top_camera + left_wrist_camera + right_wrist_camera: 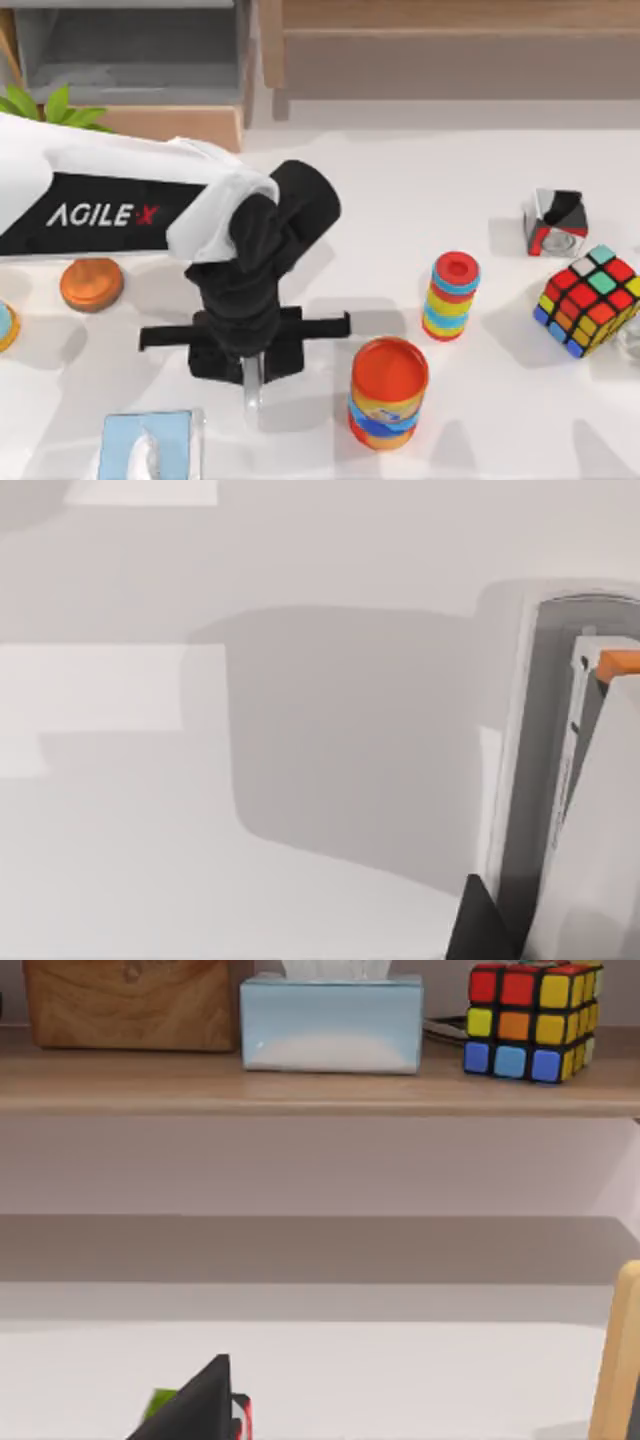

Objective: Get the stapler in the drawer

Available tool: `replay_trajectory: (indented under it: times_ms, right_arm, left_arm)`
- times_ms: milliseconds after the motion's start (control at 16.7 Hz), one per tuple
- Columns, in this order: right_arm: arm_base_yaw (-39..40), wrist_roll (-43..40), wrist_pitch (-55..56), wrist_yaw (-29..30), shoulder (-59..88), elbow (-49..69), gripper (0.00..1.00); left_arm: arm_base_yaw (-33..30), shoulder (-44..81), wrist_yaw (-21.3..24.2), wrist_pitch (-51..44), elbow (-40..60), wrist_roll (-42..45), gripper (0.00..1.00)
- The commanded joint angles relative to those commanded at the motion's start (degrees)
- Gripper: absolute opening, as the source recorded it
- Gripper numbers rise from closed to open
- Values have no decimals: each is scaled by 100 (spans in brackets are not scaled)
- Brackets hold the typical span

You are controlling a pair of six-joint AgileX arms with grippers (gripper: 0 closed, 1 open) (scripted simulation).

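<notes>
The stapler (251,396) is a slim whitish-grey bar on the white table near the front edge, left of the orange can. My left arm reaches in from the left, and my left gripper (250,376) points down right over the stapler, covering its far end. In the left wrist view the stapler (560,780) runs along one side, very close, with a small orange part at its end. The drawer (170,126) stands at the back left, open, with a dark grey inside and a light-brown front.
An orange can (388,392) stands just right of the gripper, and a tissue box (148,447) sits to its front left. A striped ring stack (451,296), a colour cube (587,300) and a silver-red-black cube (555,222) sit to the right. Brown wooden furniture (450,50) lines the back.
</notes>
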Motion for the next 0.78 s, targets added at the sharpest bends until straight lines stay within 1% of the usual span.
replay_trajectory:
  times_ms: [60,120,600,780]
  right_arm:
    - [0,0,0,0,0,0,100]
    - [0,0,0,0,0,0,100]
    - [0,0,0,0,0,0,100]
    - [0,0,0,0,0,0,100]
  left_arm:
    - [0,0,0,0,0,0,2]
    - [0,0,0,0,0,0,0]
    - [6,-6,1,-1,5,5,0]
    - [25,46,-78,-112,84,87,0]
